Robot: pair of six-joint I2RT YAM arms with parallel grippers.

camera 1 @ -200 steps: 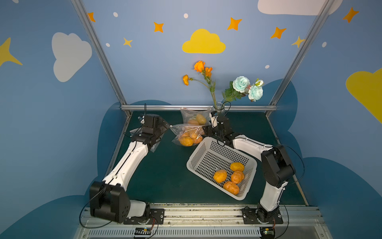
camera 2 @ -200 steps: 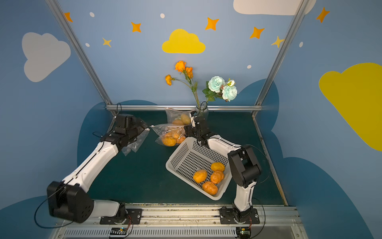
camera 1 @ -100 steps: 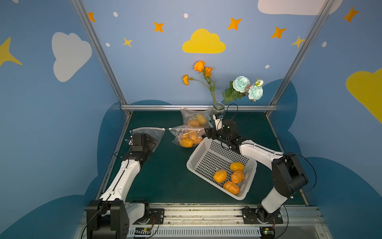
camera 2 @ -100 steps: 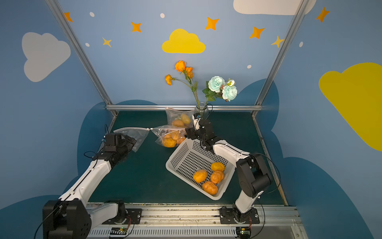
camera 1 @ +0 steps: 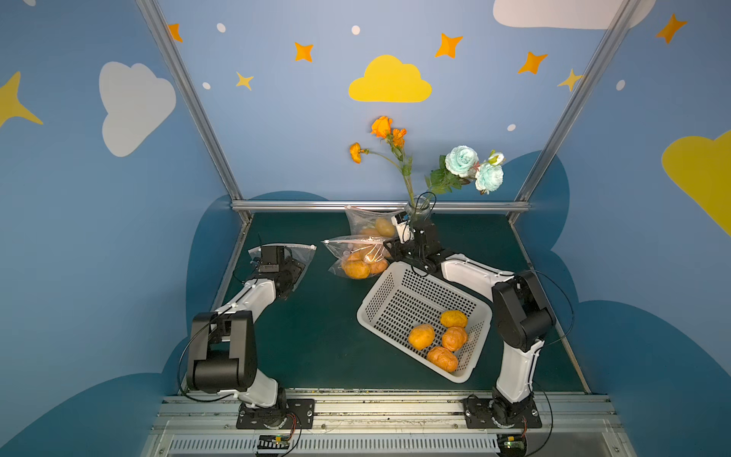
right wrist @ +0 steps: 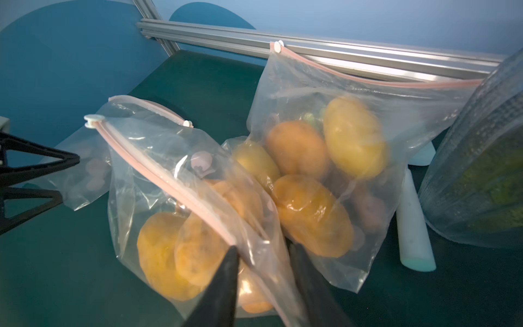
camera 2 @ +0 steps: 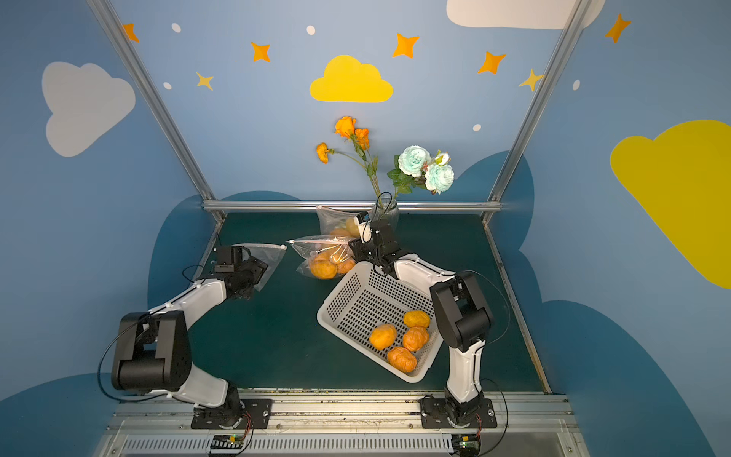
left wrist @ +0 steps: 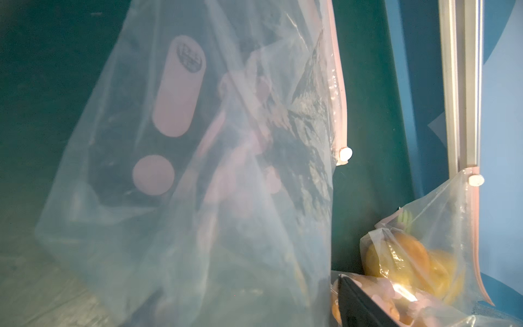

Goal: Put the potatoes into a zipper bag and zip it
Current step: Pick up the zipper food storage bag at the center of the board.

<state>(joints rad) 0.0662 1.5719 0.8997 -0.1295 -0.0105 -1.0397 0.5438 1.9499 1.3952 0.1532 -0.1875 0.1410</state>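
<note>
Blue walls with painted clouds and stars close in a dark green surface (camera 1: 308, 340). The right jaws stand narrow, pinched on the pink zip strip of a zipper bag (right wrist: 158, 158), at the end away from its white slider (right wrist: 91, 120). Orange potatoes (right wrist: 169, 254) sit inside this bag, directly below and ahead of the jaws. Just beyond it, farther from the right jaws, a second bag (right wrist: 311, 82) leans against the rear rail with more potatoes in it. Beside that bag stands a glass vase (camera 1: 419, 209) of flowers. Behind the right jaws, alongside their arm, a white basket (camera 1: 391, 304) holds four potatoes, well apart from the left jaws but with its near corner close to the right ones. The left jaws stand wide, showing in the right wrist view as two separated black fingers (right wrist: 65, 162). An empty bag (left wrist: 212, 212) lies right in front of them, and its film covers most of the left wrist view. Whether they touch it I cannot tell.
</note>
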